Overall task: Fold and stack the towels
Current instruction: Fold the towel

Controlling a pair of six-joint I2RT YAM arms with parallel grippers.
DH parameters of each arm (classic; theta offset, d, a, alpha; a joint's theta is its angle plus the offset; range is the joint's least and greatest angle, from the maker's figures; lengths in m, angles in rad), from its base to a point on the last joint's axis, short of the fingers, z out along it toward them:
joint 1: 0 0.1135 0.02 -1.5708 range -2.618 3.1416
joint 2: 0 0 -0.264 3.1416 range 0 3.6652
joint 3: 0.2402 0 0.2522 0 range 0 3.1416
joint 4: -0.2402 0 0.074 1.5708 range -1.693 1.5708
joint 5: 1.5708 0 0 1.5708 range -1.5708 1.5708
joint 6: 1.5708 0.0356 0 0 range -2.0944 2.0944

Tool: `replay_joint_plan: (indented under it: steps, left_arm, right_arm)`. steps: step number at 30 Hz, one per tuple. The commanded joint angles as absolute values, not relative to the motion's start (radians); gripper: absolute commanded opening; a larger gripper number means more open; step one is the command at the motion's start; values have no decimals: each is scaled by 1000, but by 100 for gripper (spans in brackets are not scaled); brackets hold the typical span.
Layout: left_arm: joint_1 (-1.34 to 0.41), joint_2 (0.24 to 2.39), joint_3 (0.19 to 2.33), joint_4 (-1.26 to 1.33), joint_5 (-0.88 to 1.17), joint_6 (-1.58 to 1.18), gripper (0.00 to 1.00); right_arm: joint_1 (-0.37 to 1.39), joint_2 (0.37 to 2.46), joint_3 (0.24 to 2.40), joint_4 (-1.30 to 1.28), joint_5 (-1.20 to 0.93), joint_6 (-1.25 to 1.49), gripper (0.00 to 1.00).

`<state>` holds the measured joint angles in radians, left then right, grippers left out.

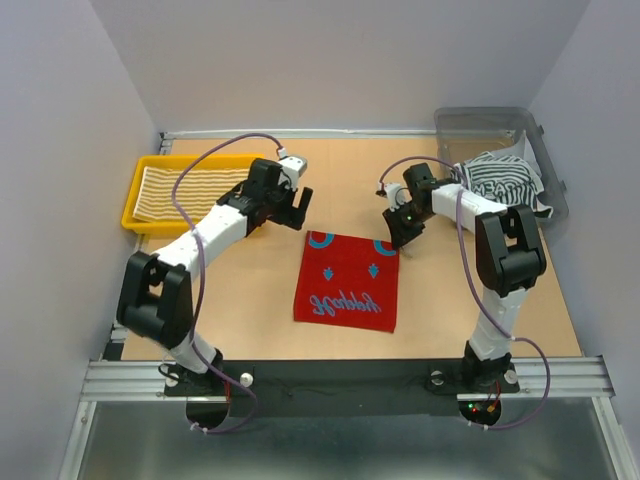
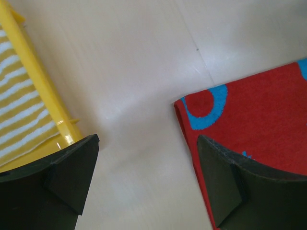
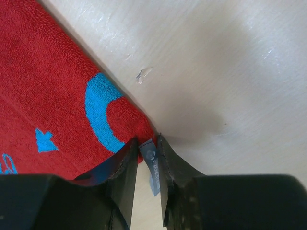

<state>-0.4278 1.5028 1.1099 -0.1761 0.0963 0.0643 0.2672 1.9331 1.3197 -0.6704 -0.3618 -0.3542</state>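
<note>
A striped towel [image 1: 190, 190] is laid in a tray [image 1: 131, 205] at the left. The left gripper [image 1: 290, 212] is held wide open by the far-left corner of the red towel [image 1: 346, 282], which is spread flat mid-table. Its far-right corner label [image 3: 152, 160] is pinched by the right gripper [image 3: 147, 148]. A black-white towel [image 1: 505, 180] is heaped in a bin [image 1: 548, 150].

Top view: high, behind arm bases, looking down across whole tabletop [image 1: 250, 300]. Left wrist: close, down on far-left corner of red towel [image 2: 249, 110]. Right wrist: close, its far-right corner. Top view shares both.
</note>
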Motion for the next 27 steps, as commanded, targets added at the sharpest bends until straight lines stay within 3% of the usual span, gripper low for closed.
replay_joint_plan:
  steps: [1,7,16,18,27]
  left_arm:
    - [-451,1604,1230,-265,144,156,93]
    - [-453,1801,1388,-319,179,239,87]
    - [-454,1998,1563,-420,324,383,77]
    - [-454,2026,1588,-449,345,396,71]
    - [-457,2040,1572,-469,399,430,65]
  right_arm:
    - [273,2002,1319,-778,-359,-388,23]
    - [275,2014,1362,-776,-324,-406,1]
    - [284,2008,1391,-767,-290,-420,0]
    - [287,2010,1393,-764,-287,-419,0]
    - [295,2011,1374,-747,-282,-410,1]
